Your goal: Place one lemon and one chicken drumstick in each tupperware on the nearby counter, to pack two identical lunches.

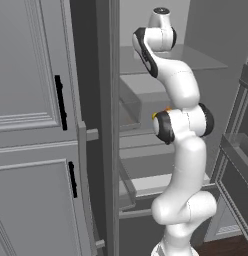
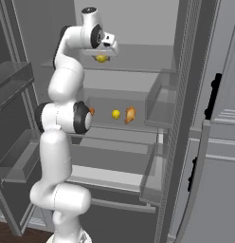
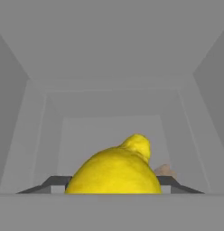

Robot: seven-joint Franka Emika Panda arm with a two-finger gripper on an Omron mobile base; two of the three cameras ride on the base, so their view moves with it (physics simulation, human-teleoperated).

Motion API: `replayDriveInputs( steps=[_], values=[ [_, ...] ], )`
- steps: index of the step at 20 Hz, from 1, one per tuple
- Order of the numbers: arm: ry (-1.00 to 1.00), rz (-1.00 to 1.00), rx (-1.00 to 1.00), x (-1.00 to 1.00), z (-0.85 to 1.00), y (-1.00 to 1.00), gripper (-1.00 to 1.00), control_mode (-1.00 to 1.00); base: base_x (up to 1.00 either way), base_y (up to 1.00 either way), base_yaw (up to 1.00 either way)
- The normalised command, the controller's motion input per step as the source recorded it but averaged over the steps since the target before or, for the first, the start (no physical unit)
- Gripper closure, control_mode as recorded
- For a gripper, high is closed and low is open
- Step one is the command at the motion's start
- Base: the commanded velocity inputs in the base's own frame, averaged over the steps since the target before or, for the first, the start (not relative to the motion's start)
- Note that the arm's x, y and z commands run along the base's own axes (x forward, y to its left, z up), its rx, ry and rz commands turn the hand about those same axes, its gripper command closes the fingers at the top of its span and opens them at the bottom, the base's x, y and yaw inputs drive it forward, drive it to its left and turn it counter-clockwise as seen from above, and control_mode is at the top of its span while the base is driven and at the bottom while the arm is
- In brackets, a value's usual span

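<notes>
My gripper point(image 2: 103, 53) reaches into the open fridge, low over the top shelf point(image 2: 138, 64). A yellow lemon point(image 3: 116, 171) sits between its dark fingertips point(image 3: 55, 182), which press on both of its sides; the same lemon point(image 2: 101, 59) peeks out under the hand. A bit of tan chicken drumstick point(image 3: 165, 170) shows just behind it. One shelf lower lie a second lemon point(image 2: 116, 114) and a chicken drumstick point(image 2: 130, 114), with an orange-brown piece point(image 2: 92, 111) half hidden by my elbow. The tupperware and the counter are out of view.
Clear door bins point(image 2: 159, 102) line the fridge's right side, and the open left door carries more bins point(image 2: 15, 76). Tall grey cabinet doors point(image 1: 36, 100) with black handles point(image 1: 60, 102) stand left of the fridge. My arm's elbow point(image 2: 67, 117) hangs before the middle shelf.
</notes>
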Motion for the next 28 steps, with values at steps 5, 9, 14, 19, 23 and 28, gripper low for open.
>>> replayDriveInputs(
  steps=[5, 9, 14, 19, 23, 28],
  values=[
    [-0.41, 0.04, 0.00, -0.32, -0.31, 0.13, 1.00, -1.00, 0.00, 0.00, 0.00],
    [-0.44, 0.03, 0.01, -0.27, -0.05, 0.01, 1.00, -1.00, 0.00, 0.00, 0.00],
    [-0.30, 0.00, 0.01, -0.37, 0.00, 0.00, 1.00, -1.00, 0.00, 0.00, 0.00],
    [-0.04, 0.00, 0.00, -0.84, 0.00, 0.00, 1.00, -1.00, 0.00, 0.00, 0.00],
    [0.00, 0.00, 0.00, -1.00, 0.00, 0.00, 1.00, -1.00, 0.00, 0.00, 0.00],
    [0.04, 0.00, 0.00, -1.00, 0.00, -0.15, 1.00, -1.00, 0.00, 0.00, 0.00]
  ],
)
